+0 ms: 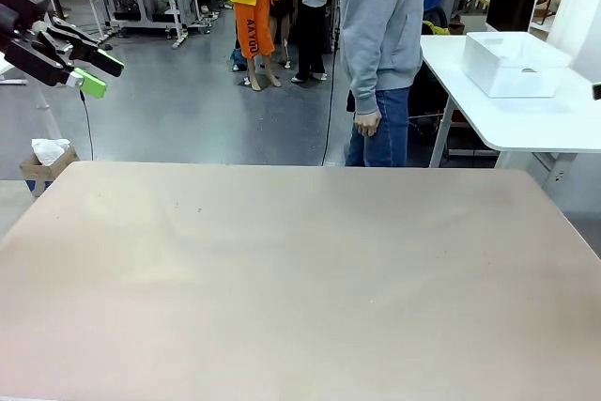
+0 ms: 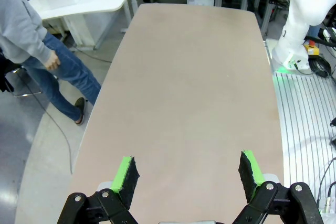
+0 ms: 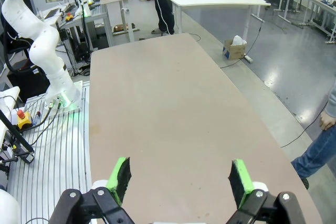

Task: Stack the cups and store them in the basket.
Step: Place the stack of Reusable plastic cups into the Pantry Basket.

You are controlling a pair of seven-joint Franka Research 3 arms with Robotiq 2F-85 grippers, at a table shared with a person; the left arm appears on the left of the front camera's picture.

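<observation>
Front view: left gripper (image 1: 94,72) raised off the counter's (image 1: 300,279) left edge, fingers spread, grasping nothing. Right gripper (image 3: 178,176) hangs over the bare counter top, fingers released too. Basket (image 1: 515,65) sits on a separate white table (image 1: 563,124) far right, beside a person (image 1: 380,44) in a grey hoodie.

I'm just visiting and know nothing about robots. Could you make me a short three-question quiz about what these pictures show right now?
1. True or false: the left gripper is clamped on a cup.
2. Where does the white bin stand?
A. on the brown table
B. on the white side table
C. on the floor
3. Fill in: the person in the grey hoodie and jeans stands at the table's ___ side in the front view.

Key:
1. False; both it and the right gripper are open and hold nothing.
2. B
3. far
</observation>
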